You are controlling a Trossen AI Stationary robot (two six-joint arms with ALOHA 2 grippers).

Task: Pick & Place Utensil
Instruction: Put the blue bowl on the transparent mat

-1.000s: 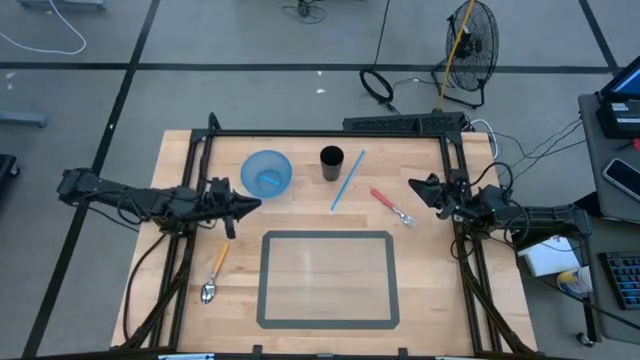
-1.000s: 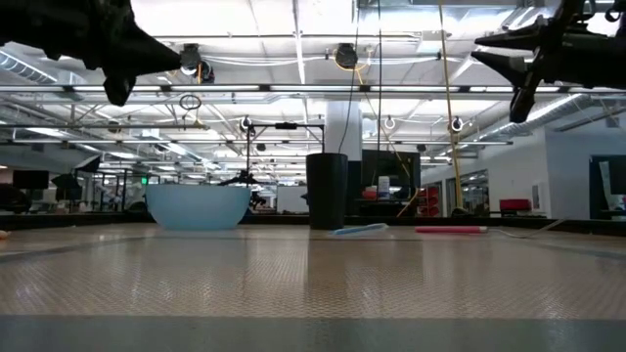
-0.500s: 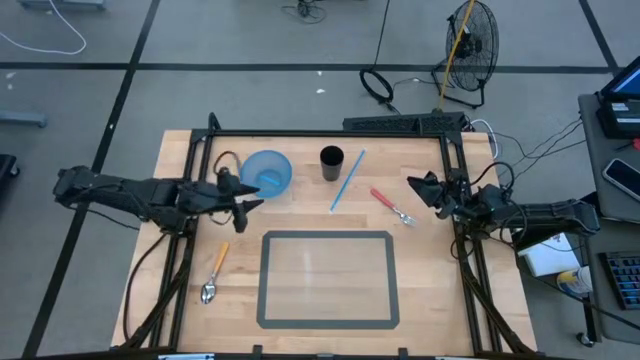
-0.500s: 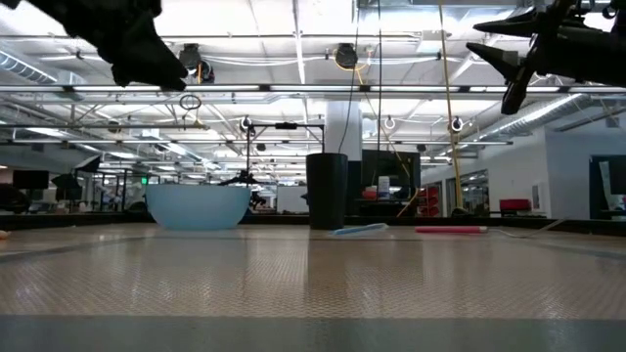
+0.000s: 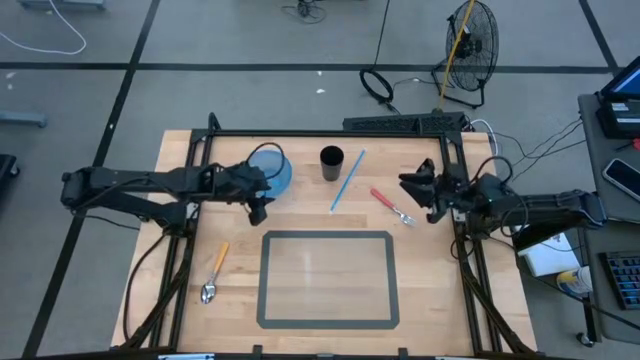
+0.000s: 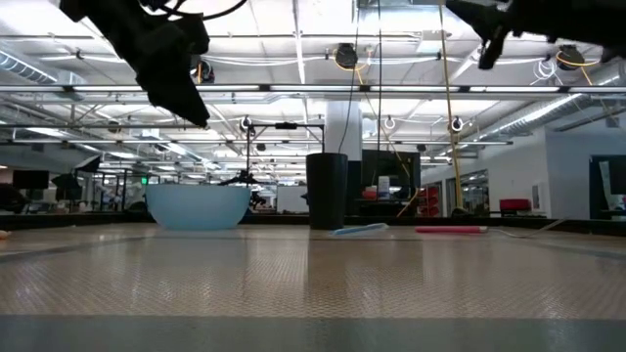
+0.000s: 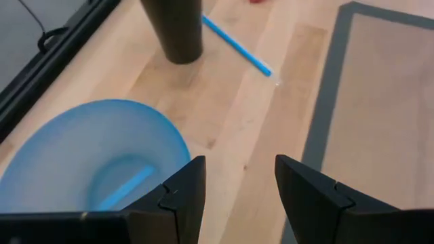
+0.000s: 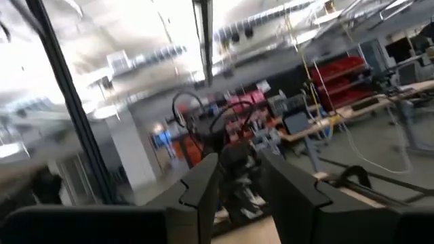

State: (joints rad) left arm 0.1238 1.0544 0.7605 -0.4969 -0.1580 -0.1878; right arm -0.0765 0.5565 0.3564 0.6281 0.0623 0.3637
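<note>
Hovering beside the blue bowl (image 5: 268, 168), the left gripper (image 5: 258, 207) stands part open and empty; reaching seems underway, next descending to the bowl's rim. Right gripper (image 5: 415, 192) rises, parted, near the red-handled fork (image 5: 392, 206).

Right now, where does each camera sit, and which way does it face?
High: overhead, straight down; both arms, left claw, right claw.
Low: tabletop level, across the table; arms overhead.
Left wrist: on the left arm, looking down past its open fingers.
Right wrist: on the right arm, facing the room; fingers.
Shared: high, low and left wrist see blue bowl, black cup.
</note>
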